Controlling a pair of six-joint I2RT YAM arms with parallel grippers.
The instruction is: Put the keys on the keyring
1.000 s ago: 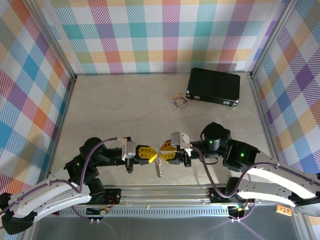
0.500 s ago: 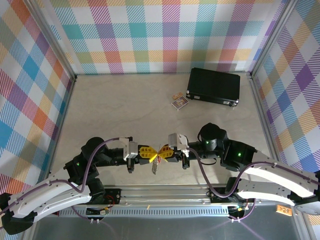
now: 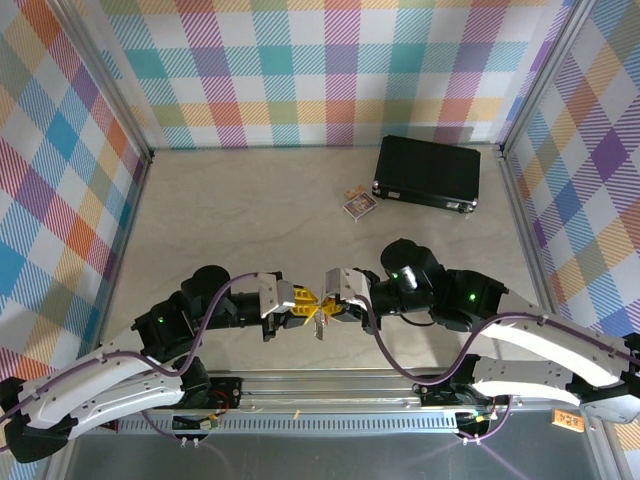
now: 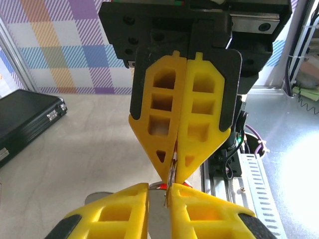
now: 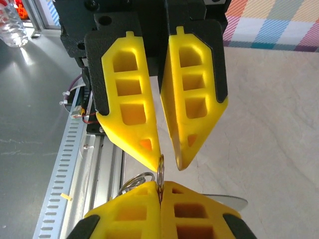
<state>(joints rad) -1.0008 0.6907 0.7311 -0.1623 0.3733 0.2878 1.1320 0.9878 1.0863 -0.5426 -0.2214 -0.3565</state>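
My two grippers meet tip to tip high above the table's near edge. The right gripper [image 3: 334, 305] [image 5: 160, 184] is shut on the keyring [image 5: 160, 172], a thin metal loop standing edge-on between its yellow fingers. More wire coils [image 5: 133, 181] bulge out to its left. The left gripper [image 3: 302, 305] [image 4: 158, 185] stands slightly open, and one of its fingertips [image 5: 156, 158] touches the ring's top. The keys show as a bit of red [image 4: 164, 185] below the ring, with a grey blade [image 5: 227, 201] hanging under the fingers.
A black case [image 3: 428, 172] lies at the back right with a small printed card packet [image 3: 359, 203] beside it. The aluminium rail [image 3: 330, 385] runs along the front edge under both grippers. Plaid walls close in three sides.
Both arms moved down a little. The right gripper closed on the ring, and the left gripper's fingers have parted a little.
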